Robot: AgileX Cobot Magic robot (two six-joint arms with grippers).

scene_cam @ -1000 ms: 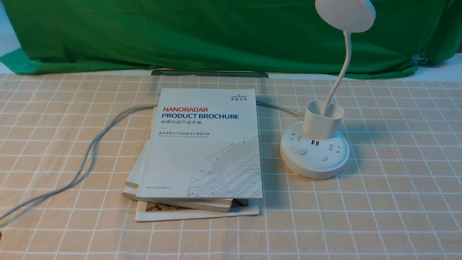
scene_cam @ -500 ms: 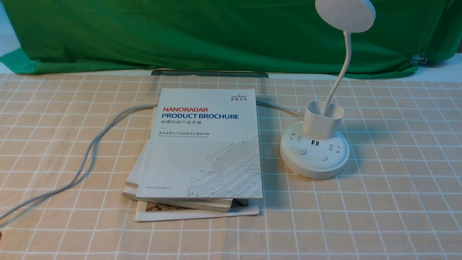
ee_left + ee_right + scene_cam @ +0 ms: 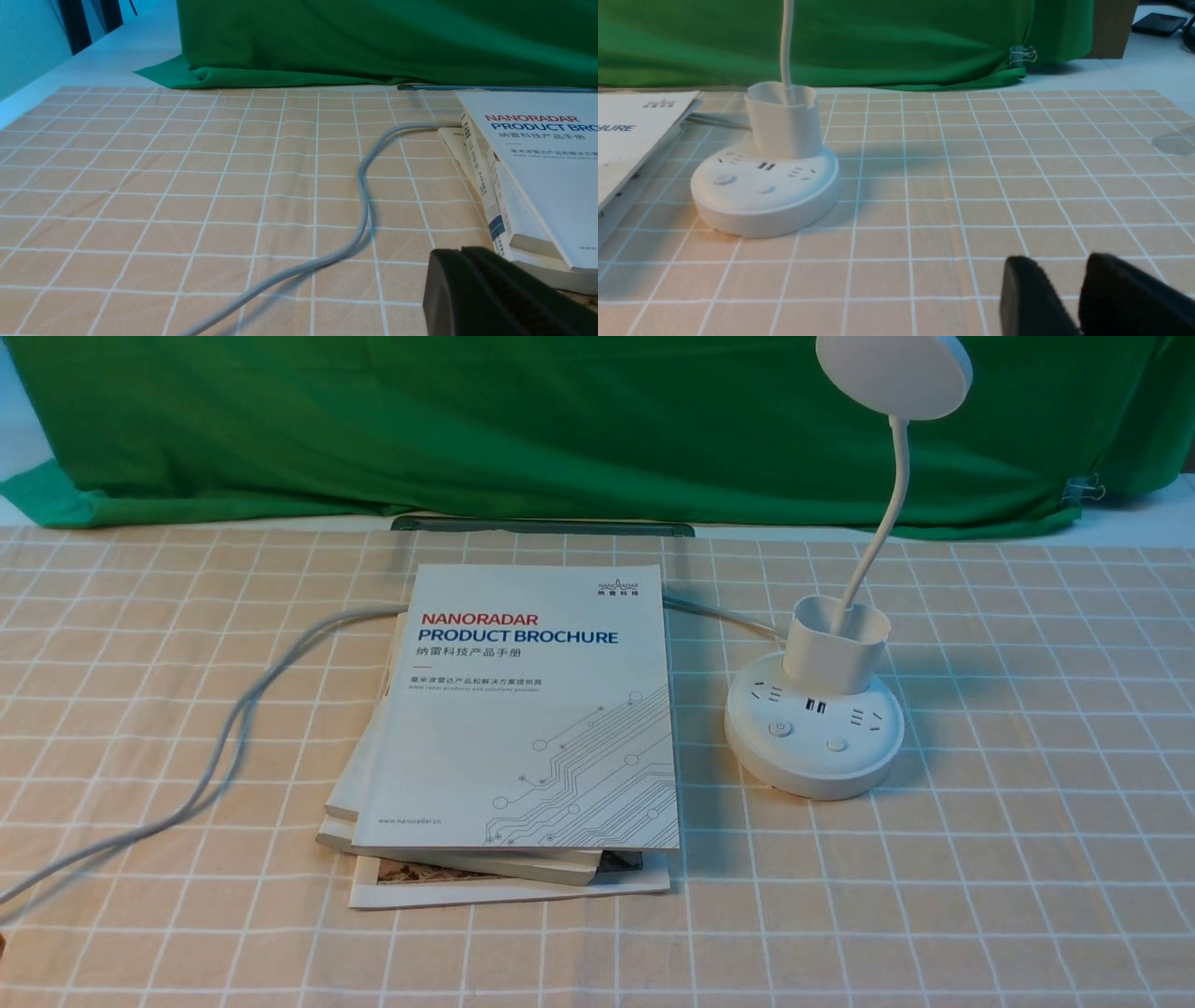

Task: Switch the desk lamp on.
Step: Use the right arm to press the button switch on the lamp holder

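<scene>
The white desk lamp stands right of centre in the front view: round base (image 3: 812, 747), cup-shaped holder (image 3: 834, 644), thin gooseneck and flat disc head (image 3: 893, 373), which shows no glow. Two round buttons (image 3: 780, 729) (image 3: 836, 744) sit on the front of the base. Neither gripper shows in the front view. In the right wrist view the lamp base (image 3: 766, 200) lies ahead and to one side of my right gripper (image 3: 1062, 263), well apart from it; its fingers stand slightly apart and empty. My left gripper (image 3: 460, 252) is shut and empty beside the books.
A stack of books and brochures (image 3: 523, 709) lies left of the lamp and also shows in the left wrist view (image 3: 537, 163). A grey cable (image 3: 233, 728) runs from under the stack across the left of the checked cloth. A green backdrop (image 3: 560, 420) hangs behind.
</scene>
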